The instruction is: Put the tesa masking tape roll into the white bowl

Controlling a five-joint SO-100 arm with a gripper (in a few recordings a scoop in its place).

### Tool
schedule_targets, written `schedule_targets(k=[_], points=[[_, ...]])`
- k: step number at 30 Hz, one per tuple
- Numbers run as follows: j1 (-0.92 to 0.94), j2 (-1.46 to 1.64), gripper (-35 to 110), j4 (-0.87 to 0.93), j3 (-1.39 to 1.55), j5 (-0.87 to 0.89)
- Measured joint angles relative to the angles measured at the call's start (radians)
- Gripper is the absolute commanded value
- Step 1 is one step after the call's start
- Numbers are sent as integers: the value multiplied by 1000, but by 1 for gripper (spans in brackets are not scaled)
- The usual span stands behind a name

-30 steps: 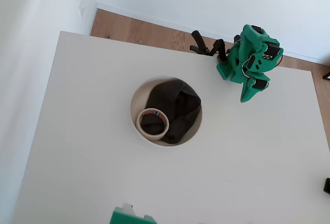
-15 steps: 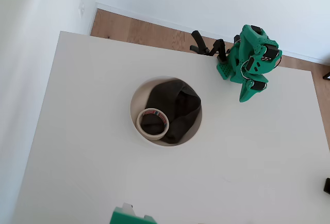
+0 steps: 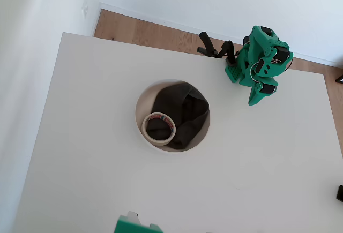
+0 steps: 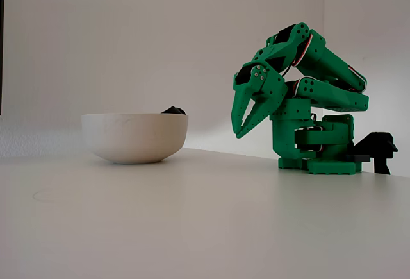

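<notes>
Table (image 3: pixel 96 179): broad, flat, matte white top with straight edges; it carries everything else, and wooden floor shows beyond its far edge in the overhead view.
Arm (image 4: pixel 314 125): green plastic, blocky and angular, with black motor housings between the segments; it is folded back over its own base near the table's far right edge in the overhead view, well apart from the bowl.
White bowl (image 4: pixel 134 139): round, smooth and matte, with a thin rim and a curved wall that narrows to a small foot; it stands upright near the middle of the table (image 3: pixel 138 112).
Cloth (image 3: pixel 187 112): dark grey-black, soft and crumpled, filling most of the bowl; a fold of it peeks over the rim in the fixed view (image 4: pixel 173 110).
Tesa masking tape roll (image 3: pixel 158 129): small flat ring, cream-white outside with a red-and-blue printed core; it lies inside the bowl, on the cloth, against the near-left part of the rim in the overhead view.
Gripper (image 4: pixel 238 129): two tapered green fingers pointing down, tips close together with a thin gap higher up, holding nothing; it hangs above the table beside the base.
</notes>
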Motion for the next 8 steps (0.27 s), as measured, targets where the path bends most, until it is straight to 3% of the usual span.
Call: schedule_targets(k=[8], points=[[0,0,-8,0,0,-8]])
